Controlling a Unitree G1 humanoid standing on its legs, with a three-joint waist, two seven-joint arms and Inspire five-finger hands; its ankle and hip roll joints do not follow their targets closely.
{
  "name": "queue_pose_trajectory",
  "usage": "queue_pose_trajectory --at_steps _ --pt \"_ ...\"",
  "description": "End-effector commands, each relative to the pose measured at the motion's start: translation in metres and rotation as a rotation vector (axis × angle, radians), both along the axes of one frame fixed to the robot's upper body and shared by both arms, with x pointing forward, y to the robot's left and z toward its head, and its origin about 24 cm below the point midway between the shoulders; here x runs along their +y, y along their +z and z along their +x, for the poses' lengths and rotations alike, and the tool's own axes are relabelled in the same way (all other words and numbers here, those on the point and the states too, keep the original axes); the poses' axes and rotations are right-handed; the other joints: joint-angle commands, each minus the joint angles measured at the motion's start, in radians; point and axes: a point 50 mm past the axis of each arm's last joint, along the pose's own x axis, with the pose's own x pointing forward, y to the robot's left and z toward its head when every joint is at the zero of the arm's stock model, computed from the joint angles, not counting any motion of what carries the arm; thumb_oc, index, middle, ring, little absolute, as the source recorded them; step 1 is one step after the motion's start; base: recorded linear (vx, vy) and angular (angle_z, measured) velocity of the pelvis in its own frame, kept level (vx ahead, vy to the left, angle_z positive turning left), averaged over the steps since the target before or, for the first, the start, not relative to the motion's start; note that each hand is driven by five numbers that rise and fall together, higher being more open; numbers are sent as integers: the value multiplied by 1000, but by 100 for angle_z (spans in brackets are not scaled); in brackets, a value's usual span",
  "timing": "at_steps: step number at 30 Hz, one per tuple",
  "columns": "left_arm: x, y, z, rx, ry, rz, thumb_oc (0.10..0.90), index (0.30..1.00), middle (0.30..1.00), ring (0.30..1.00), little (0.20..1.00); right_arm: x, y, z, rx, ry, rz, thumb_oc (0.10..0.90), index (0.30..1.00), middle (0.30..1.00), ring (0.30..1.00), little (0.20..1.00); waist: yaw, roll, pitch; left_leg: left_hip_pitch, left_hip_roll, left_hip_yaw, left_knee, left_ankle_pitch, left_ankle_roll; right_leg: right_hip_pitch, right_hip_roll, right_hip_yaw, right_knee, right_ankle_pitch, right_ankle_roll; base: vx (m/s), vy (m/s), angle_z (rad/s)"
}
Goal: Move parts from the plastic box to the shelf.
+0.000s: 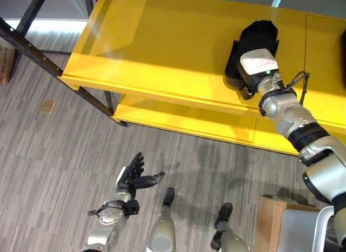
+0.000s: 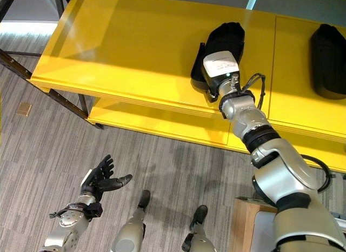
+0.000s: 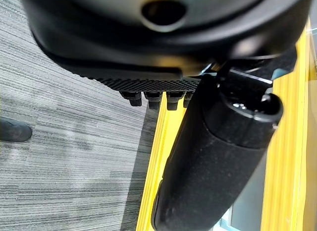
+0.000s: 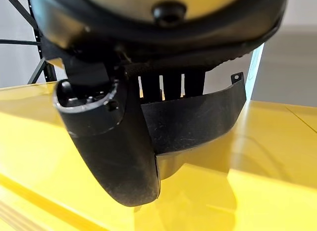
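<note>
A black moulded part point(image 1: 260, 31) lies on the top board of the yellow shelf point(image 1: 162, 46). My right hand point(image 1: 258, 65) reaches over the shelf's front edge and is shut on that part. In the right wrist view the thumb point(image 4: 114, 142) presses the near side of the curved black part point(image 4: 198, 117) while the fingers point(image 4: 171, 85) go behind it, and the part's lower edge rests on the yellow board. A second black part point(image 2: 327, 60) lies further right on the same board. My left hand point(image 1: 135, 176) hangs low over the floor, open and holding nothing.
A lower yellow board point(image 1: 178, 119) runs under the top one. A black metal frame bar point(image 1: 32, 52) slants across at the left. A wooden crate point(image 1: 273, 219) and a pale container point(image 1: 303, 230) stand at the lower right. A small tan square point(image 1: 47, 106) lies on the carpet.
</note>
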Motion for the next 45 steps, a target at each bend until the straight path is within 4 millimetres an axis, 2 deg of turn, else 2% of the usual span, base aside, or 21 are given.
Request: queue_pose_trajectory --at_steps 1,25,45 --pt "0 37 11 -187 -61 43 900 1000 1000 1000 1000 -8 68 -1 -159 -50 -47 400 300 300 300 300 3 -39 -34 31 18 35 -13 31 37 -6 -109 79 77 0 52 0 0 0" --pt "6 36 9 -174 -68 57 900 1000 1000 1000 1000 -23 84 -11 -139 -62 -267 400 300 300 300 300 4 -32 -35 30 19 26 -13 36 31 -1 -105 73 76 -6 52 0 0 0" --pt "8 34 7 -165 -68 60 900 1000 1000 1000 1000 -33 100 -13 -171 -105 -297 400 300 300 300 300 15 -14 -30 0 15 15 -13 51 25 -27 -106 67 80 -5 53 -2 0 1"
